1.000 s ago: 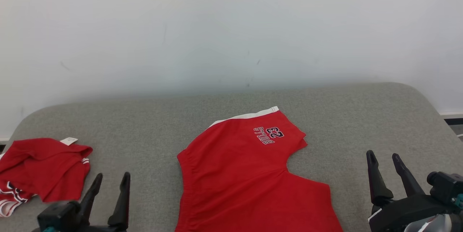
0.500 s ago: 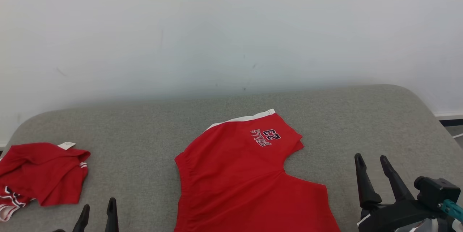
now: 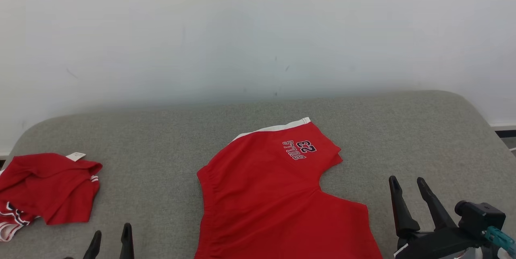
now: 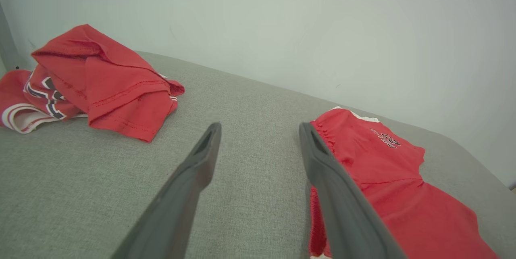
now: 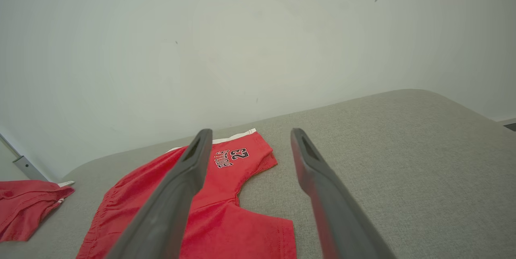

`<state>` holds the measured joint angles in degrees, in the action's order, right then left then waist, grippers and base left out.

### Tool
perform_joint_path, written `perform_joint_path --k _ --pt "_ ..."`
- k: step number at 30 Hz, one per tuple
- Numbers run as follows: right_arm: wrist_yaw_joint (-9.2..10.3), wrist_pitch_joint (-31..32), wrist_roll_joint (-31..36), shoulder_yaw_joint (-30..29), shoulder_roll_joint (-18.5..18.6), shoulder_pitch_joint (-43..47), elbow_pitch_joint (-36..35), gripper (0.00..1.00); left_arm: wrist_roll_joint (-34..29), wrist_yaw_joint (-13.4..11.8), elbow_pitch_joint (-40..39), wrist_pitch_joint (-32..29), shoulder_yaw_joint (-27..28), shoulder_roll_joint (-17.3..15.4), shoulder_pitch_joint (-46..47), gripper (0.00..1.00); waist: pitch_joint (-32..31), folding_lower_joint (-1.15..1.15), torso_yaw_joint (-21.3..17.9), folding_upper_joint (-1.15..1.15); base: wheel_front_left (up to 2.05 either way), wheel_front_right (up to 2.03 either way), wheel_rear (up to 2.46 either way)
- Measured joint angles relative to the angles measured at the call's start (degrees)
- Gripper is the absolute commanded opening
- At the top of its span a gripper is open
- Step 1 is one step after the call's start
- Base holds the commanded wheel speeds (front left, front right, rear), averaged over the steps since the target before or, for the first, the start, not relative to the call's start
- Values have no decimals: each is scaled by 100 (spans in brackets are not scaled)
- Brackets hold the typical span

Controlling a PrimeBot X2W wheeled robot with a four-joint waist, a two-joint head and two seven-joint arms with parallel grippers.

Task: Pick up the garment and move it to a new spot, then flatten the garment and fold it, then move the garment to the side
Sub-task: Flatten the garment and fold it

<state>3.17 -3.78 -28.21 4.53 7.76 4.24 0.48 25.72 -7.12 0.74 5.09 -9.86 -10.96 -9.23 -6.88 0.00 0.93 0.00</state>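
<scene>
Both arms have drawn back toward the robot over the last second: the left gripper (image 3: 112, 231) now shows little more than its fingertips at the bottom of the head view, and the right gripper (image 3: 407, 184) has slid slightly inward. The red shorts (image 3: 266, 194) lie where they were. Each gripper has its two fingers spread wide and holds nothing.

The shorts lie spread in the middle of the grey pad (image 3: 161, 142). The gathered waistband (image 3: 203, 194) is on the left. One leg points away, with a white stripe along its outer edge, and the other leg runs toward the near right. They look fairly flat already, so folding is probably the step in hand. To do it well, I would pinch the far leg at its hem corners with both grippers, taking only the top layers. I would then lift it just clear of the pad and lay it over the near leg so the edges meet and no crease gets trapped.

A crumpled red shirt (image 3: 48, 186) sits well apart at the pad's left end, and the left arm should keep off it. A white wall (image 3: 258, 29) stands behind the pad, and nothing lies between the grippers and the shorts
</scene>
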Motion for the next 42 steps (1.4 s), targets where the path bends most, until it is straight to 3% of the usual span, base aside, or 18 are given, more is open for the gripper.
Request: perform_joint_path --k 14,20,27,42 --pt "-18 -44 9 31 3 -11 189 100 -267 0 -301 -604 -52 99 -19 100 124 1 -69 1 0 0 0" --pt "-24 638 158 409 172 5 512 100 -35 219 -158 -1356 -555 43 -115 100 146 0 -72 1 0 0 0" --pt "-74 1594 216 842 321 112 731 100 -82 575 302 -2161 -1018 -248 -23 100 208 0 -110 1 0 0 0" --pt "43 2391 216 984 293 130 850 100 -286 815 960 -2650 -1298 -244 627 100 401 1 -300 1 0 0 0"
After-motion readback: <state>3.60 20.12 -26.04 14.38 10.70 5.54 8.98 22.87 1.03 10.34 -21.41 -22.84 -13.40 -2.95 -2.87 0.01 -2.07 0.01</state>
